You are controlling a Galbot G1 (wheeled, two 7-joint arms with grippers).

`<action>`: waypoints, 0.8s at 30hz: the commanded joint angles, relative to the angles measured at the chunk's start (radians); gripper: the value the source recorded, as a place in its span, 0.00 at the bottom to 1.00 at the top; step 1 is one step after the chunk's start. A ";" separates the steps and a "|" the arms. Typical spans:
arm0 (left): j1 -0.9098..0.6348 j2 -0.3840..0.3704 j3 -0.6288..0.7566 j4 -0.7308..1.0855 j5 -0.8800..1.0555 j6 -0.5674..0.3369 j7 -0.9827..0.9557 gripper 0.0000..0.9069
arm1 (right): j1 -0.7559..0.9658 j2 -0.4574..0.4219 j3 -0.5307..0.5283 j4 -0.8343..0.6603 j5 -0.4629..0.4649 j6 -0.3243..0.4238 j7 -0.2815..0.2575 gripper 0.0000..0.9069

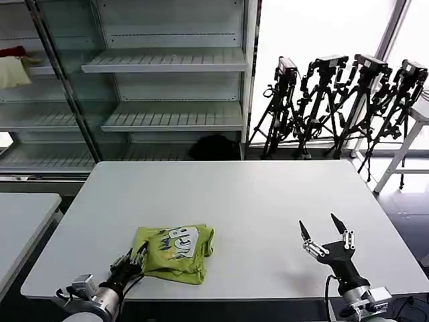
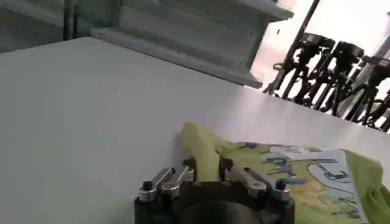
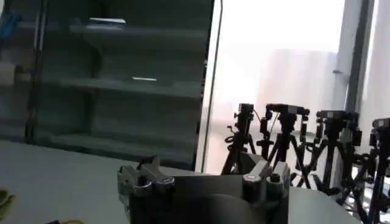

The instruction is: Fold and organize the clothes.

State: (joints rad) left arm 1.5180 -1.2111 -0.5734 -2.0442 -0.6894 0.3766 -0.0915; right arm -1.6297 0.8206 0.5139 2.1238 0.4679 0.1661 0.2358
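The lime yellow-green T-shirt (image 1: 174, 252) is lying folded into a rough rectangle on the white table (image 1: 241, 201), near the table's front edge and toward its left front corner, with its white-and-dark printed graphic facing up. The left pincer (image 1: 136, 257) is sitting at the shirt's left front corner, low over the table by the front edge. In the left wrist view the shirt (image 2: 292, 176) is bunching up in a raised fold right between the left pincer's (image 2: 208, 167) two fingers, which are closing on that corner of fabric, so the pincer is clamping the shirt's edge. The rest of the shirt is spreading away from the pincer toward the middle of the table, flat against the surface.

The right pincer (image 1: 323, 231) is hovering above the table near the right part of the front edge, well apart from the shirt, with its two fingers spread wide and nothing between them.

Beyond the table's far edge, metal shelves (image 1: 167, 64) are standing on the left and a row of black tripods (image 1: 335, 100) is lined up before the bright window.
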 commanded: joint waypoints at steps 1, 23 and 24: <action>0.010 0.013 -0.002 -0.003 0.044 -0.092 0.009 0.00 | 0.005 -0.003 -0.003 0.002 0.000 0.000 0.000 1.00; 0.035 0.508 -0.717 -0.006 -0.076 -0.103 0.190 0.00 | 0.065 0.002 -0.038 -0.006 0.009 -0.009 -0.004 1.00; 0.023 0.515 -0.699 -0.014 -0.059 -0.103 0.205 0.00 | 0.063 0.001 -0.035 -0.004 0.008 -0.009 -0.004 1.00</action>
State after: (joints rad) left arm 1.5586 -0.9102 -0.9740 -2.0364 -0.7473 0.2771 -0.0364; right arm -1.5733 0.8231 0.4786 2.1163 0.4758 0.1563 0.2315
